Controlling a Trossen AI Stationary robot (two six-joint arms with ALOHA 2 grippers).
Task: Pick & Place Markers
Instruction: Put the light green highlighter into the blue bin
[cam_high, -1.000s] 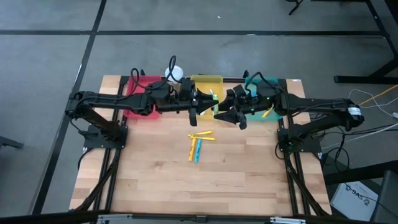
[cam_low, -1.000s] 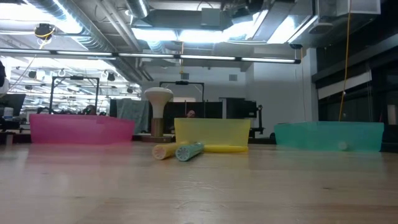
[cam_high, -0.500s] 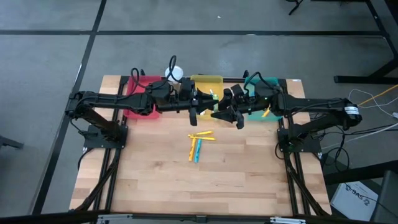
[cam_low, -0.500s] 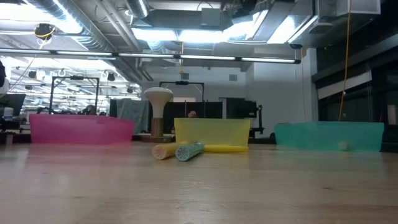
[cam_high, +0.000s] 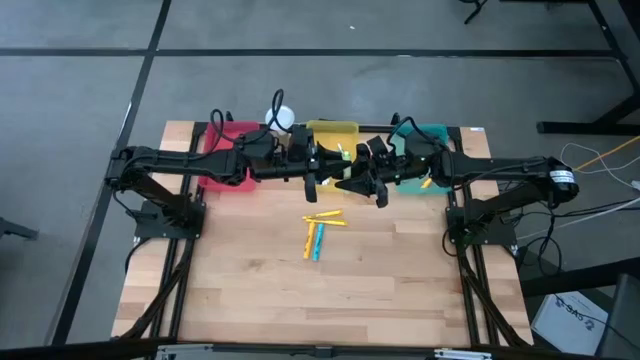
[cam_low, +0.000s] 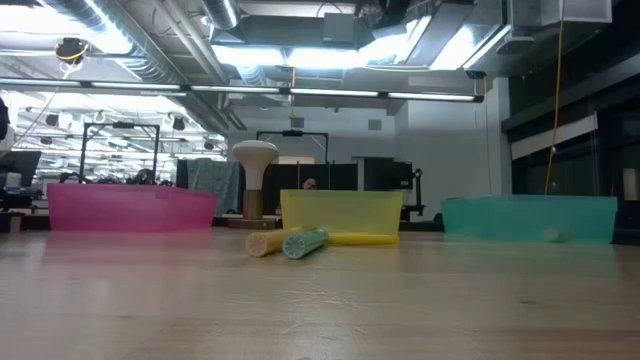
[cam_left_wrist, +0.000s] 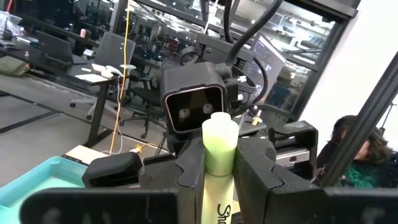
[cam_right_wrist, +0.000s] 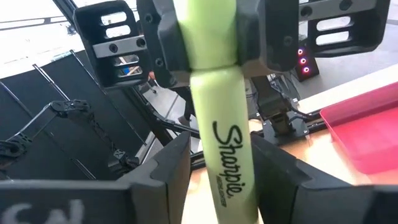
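marker: pale yellow-green capped Sharpie marker (cam_right_wrist: 219, 93) is held above the yellow rectangular plastic tray (cam_high: 333, 130) | left gripper (cam_left_wrist: 219, 171): clamped on marker | right gripper (cam_right_wrist: 219, 163): fingers straddle it; contact cannot be told

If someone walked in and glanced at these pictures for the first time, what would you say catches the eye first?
The two arms meeting nose to nose over the yellow tray at the table's far side: the left gripper clamps a pale yellow-green marker, and the right gripper has its fingers on either side of the same marker, apparently a handover. After that, the few loose markers lying mid-table, with the pink tray and teal tray flanking the yellow one.
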